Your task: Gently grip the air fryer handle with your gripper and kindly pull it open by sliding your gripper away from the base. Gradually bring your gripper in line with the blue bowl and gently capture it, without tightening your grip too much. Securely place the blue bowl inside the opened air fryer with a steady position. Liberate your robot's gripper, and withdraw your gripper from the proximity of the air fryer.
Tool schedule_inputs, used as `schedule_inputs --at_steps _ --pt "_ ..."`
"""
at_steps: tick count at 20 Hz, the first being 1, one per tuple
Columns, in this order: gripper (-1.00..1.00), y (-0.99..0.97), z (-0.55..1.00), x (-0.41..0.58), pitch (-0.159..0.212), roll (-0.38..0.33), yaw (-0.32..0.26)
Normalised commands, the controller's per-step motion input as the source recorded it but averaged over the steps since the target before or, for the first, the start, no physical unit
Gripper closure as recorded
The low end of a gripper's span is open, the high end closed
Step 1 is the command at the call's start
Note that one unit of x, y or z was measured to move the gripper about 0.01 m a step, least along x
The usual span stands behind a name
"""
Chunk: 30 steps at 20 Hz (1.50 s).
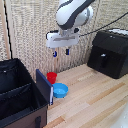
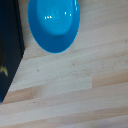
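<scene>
The table [image 1: 95, 102] of pale wood planks carries everything. A black crate [image 1: 17, 95] with a blue panel [image 1: 44, 86] fills the exterior view's left. The air fryer [image 1: 109, 52] stands at the exterior view's right, well apart from the crate, with its handle [image 1: 103, 60] on the front; the drawer looks closed, though the view is too blurred to be sure. The white arm [image 1: 74, 14] hangs over the middle, and its gripper [image 1: 61, 52] hovers in the air with fingers spread and nothing between them. The bowl [image 1: 60, 90] [image 2: 54, 24] sits on the table just beside the crate, below the gripper. A small red cup [image 1: 51, 77] stands just behind the bowl.
</scene>
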Motion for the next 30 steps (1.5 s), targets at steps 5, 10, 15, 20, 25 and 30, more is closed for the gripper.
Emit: schedule_inputs --at_steps 5,10,15,20,25,30 --pt "-1.0 0.0 0.0 0.015 -0.032 -0.002 -0.375" --pt "-1.0 0.0 0.0 0.009 -0.029 0.0 -0.375" --pt "-1.0 0.01 0.0 0.0 -0.033 -0.033 -0.346" --pt "-1.0 0.05 0.0 0.0 -0.032 -0.106 -0.292" --pt "-1.0 0.07 0.0 0.0 -0.017 -0.215 -0.212" --pt "-1.0 0.11 -0.02 0.0 -0.001 -0.341 -0.136"
